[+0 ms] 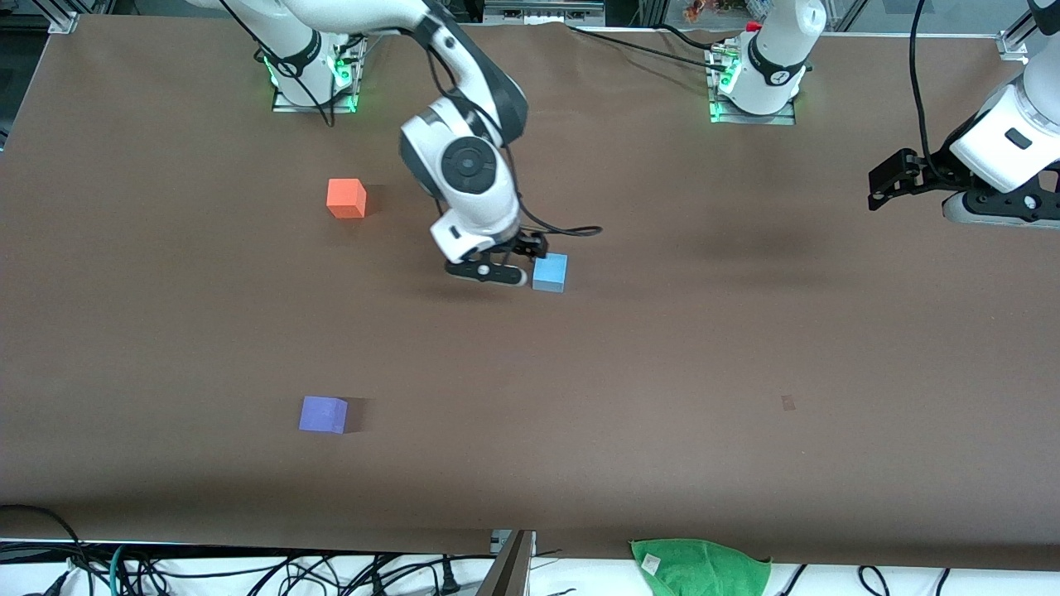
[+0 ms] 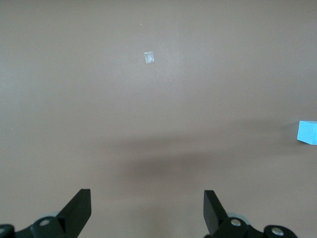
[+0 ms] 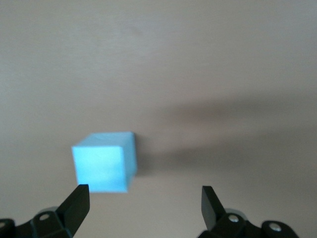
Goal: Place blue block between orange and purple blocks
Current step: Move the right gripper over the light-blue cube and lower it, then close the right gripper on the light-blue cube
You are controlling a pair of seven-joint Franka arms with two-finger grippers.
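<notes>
I see the blue block [image 1: 550,272] sitting on the brown table [image 1: 745,348] near its middle, just beside the right gripper [image 1: 520,258]; that gripper hangs low with its jaws spread wide and nothing between them, the cube lying off toward one fingertip in the right wrist view [image 3: 105,167]; the orange block [image 1: 346,199] rests toward the right arm's end, farther from the front camera than the blue one; the purple block [image 1: 323,414] lies well nearer that camera, roughly in line with the orange; the left gripper [image 1: 890,184] waits over the left arm's end of the table, jaws also wide, holding nothing; I can make out a green cloth [image 1: 700,566] at the table's near edge.
</notes>
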